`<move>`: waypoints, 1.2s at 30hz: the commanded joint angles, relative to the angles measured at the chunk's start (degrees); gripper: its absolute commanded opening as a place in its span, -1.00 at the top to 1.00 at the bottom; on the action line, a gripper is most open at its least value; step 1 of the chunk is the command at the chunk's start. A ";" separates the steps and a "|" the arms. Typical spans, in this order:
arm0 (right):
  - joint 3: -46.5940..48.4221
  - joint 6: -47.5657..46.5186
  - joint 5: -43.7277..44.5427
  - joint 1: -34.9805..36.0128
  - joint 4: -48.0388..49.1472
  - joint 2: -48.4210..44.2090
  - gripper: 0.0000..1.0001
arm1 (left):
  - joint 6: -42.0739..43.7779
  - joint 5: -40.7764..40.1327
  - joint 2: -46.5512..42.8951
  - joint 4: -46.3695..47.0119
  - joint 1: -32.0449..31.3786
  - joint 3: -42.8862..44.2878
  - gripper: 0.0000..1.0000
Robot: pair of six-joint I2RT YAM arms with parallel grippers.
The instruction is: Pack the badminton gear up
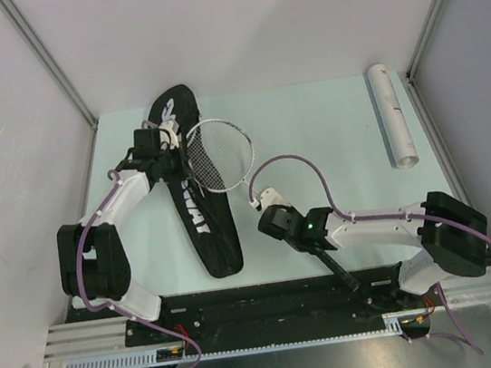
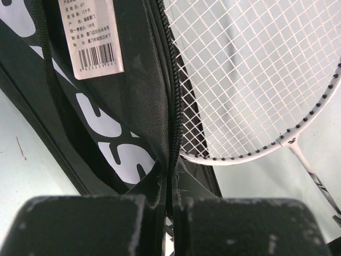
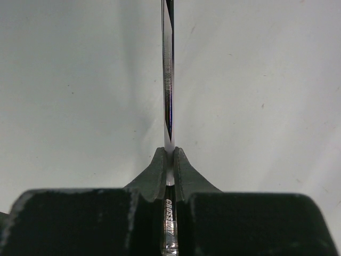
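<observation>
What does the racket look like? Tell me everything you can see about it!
The racket has a white oval frame with a white string grid, a thin shiny silver shaft and a black handle. It slants across the table, its head's edge tucked into the open black bag. The right gripper is shut on the shaft.
</observation>
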 commanded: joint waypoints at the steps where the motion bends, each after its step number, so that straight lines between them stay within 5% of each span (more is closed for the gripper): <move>1: 3.50 -0.59 2.56 0.35 4.68 2.05 1.00 | 0.36 3.23 -3.33 1.38 -1.41 1.28 0.99; 13: 16.95 -4.82 -2.54 0.62 9.08 12.43 1.00 | 4.85 6.39 -4.56 1.73 -9.50 0.75 0.99; 21: 20.64 -3.15 -12.29 -7.19 20.49 15.50 1.00 | 5.90 16.41 -3.33 1.82 -14.24 0.49 0.99; 29: 23.64 8.70 -17.47 -13.18 27.97 20.42 1.00 | 1.69 23.26 -2.10 2.52 -16.10 -0.65 0.99; 33: 23.55 15.65 -22.05 -14.50 30.26 22.89 1.00 | -2.25 19.95 -1.66 3.49 -16.54 -1.18 0.99; 34: 23.03 16.53 -22.40 -14.41 30.70 22.89 1.00 | -3.31 18.28 -1.92 3.75 -16.54 -1.35 0.94; 36: 22.67 16.80 -21.88 -13.98 31.41 22.89 1.00 | -5.94 12.83 -5.08 5.85 -16.54 -3.45 0.22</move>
